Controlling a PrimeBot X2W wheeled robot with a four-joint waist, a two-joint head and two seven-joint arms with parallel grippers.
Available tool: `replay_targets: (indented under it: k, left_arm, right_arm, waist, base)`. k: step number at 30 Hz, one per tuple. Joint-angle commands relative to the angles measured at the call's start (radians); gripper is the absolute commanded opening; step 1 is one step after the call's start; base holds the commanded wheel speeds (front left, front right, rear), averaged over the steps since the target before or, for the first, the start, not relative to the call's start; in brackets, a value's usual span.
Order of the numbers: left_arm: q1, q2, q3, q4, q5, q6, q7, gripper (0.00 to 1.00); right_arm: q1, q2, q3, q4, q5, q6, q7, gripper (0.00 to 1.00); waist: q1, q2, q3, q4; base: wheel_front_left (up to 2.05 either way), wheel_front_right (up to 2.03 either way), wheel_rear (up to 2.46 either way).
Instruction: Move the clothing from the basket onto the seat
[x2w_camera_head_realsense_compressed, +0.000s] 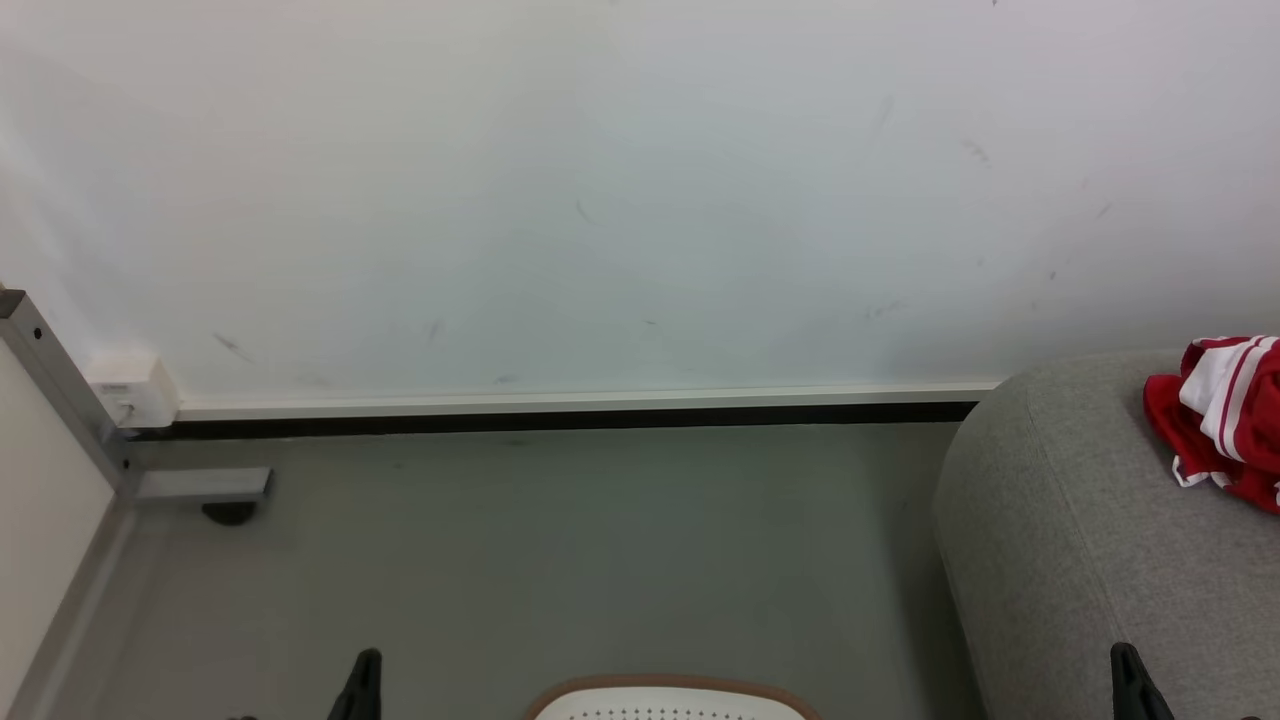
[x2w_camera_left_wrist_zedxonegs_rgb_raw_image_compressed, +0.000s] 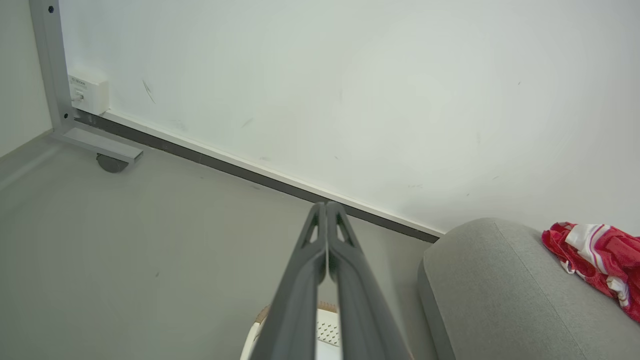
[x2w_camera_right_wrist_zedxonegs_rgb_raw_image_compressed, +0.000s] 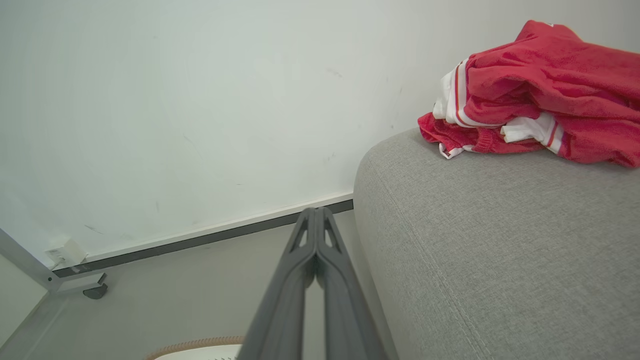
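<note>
Red clothing with white panels and stripes (x2w_camera_head_realsense_compressed: 1225, 420) (x2w_camera_left_wrist_zedxonegs_rgb_raw_image_compressed: 595, 255) (x2w_camera_right_wrist_zedxonegs_rgb_raw_image_compressed: 535, 95) lies crumpled on the light grey seat (x2w_camera_head_realsense_compressed: 1060, 540) (x2w_camera_left_wrist_zedxonegs_rgb_raw_image_compressed: 490, 295) (x2w_camera_right_wrist_zedxonegs_rgb_raw_image_compressed: 490, 240) at the right. The far rim of the cream basket (x2w_camera_head_realsense_compressed: 665, 692) (x2w_camera_left_wrist_zedxonegs_rgb_raw_image_compressed: 327, 330) (x2w_camera_right_wrist_zedxonegs_rgb_raw_image_compressed: 200, 347), brown-edged and perforated, peeks in at the bottom; its inside is out of view. My left gripper (x2w_camera_head_realsense_compressed: 365, 665) (x2w_camera_left_wrist_zedxonegs_rgb_raw_image_compressed: 326, 207) is shut with nothing in it, raised left of the basket. My right gripper (x2w_camera_head_realsense_compressed: 1125, 660) (x2w_camera_right_wrist_zedxonegs_rgb_raw_image_compressed: 316, 212) is shut and empty, beside the seat's front corner.
A white wall with a white and dark skirting strip (x2w_camera_head_realsense_compressed: 580, 410) runs across the back. A grey metal frame leg with a castor (x2w_camera_head_realsense_compressed: 205, 490) and a white wall box (x2w_camera_head_realsense_compressed: 135, 388) stand at the far left. Grey floor (x2w_camera_head_realsense_compressed: 560, 560) lies between frame and seat.
</note>
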Motion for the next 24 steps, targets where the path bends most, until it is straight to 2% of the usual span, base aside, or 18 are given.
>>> replay_targets:
  k: [1,24]
  left_arm:
    - [-0.032,0.0,0.013,-0.02,-0.043,0.001,0.01,0.0]
    - [-0.078,-0.013,0.064,-0.039,-0.371,0.012,0.097,0.0]
  right_arm:
    - [-0.035,-0.01,-0.003,-0.02,0.047,0.0,0.009,0.0]
    - [-0.083,-0.014,-0.012,-0.027,0.414,-0.001,0.096,0.0]
  waist:
    - [0.0,-0.0001,0.001,0.0]
    - [0.0,-0.0001,0.016,0.001]
  base:
    - [0.0,0.0,0.0]
    - [0.0,0.0,0.0]
